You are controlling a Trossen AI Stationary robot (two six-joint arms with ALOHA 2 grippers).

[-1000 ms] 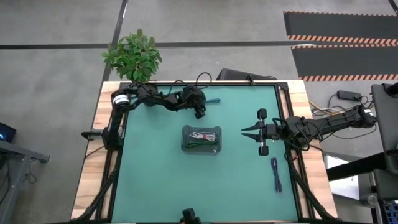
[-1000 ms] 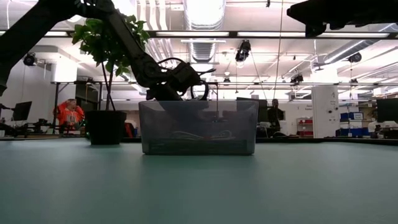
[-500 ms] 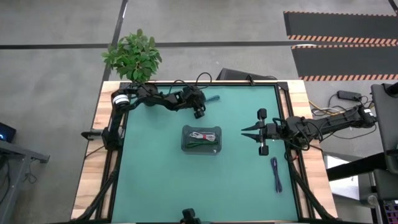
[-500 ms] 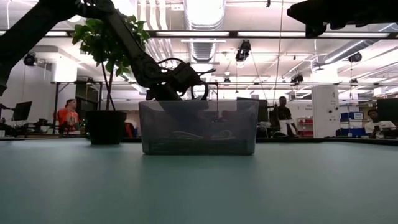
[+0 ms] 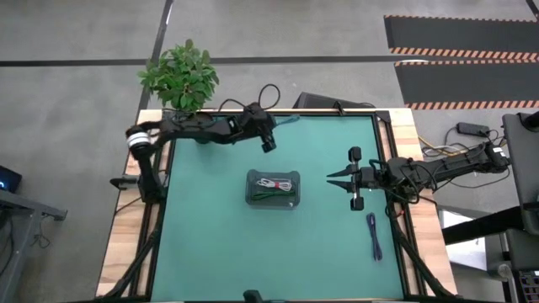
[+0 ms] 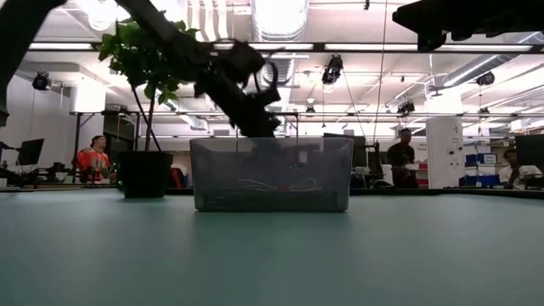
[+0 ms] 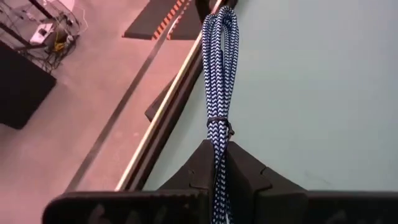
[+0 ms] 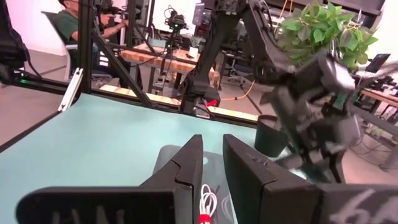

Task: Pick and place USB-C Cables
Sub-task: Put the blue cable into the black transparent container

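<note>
Now the left gripper (image 5: 268, 143) is lifted above the far part of the green table mat (image 5: 210, 236), just beyond the small transparent plastic bin (image 5: 273, 188) that stands in the middle. Its two dark fingers (image 7: 202, 165) are pressed together on a braided cable with a navy blue and white pattern (image 7: 219, 81); in the left wrist view the folded bundle, tied by a thin band, stretches forward from the fingertips over the mat and its far border. In the high view a short blue end (image 5: 289, 119) shows beside the gripper, near the far edge of the table.

Inside the bin lie a white cable with red marks (image 5: 276, 183) and a green cable (image 5: 271, 196), one beside the other. From the low view the bin (image 6: 270, 174) has grey translucent walls, and the left arm comes down behind its top edge.

The right gripper (image 5: 332, 178) hangs to the right of the bin, well apart from it, pointing at it. Its fingers (image 8: 186, 165) stand slightly apart with a narrow gap and hold nothing. A purple-blue cable (image 5: 373, 235) lies stretched on the mat near the right edge, close to the right arm.

A green potted plant (image 5: 179, 76) stands at the far left corner of the table.
</note>
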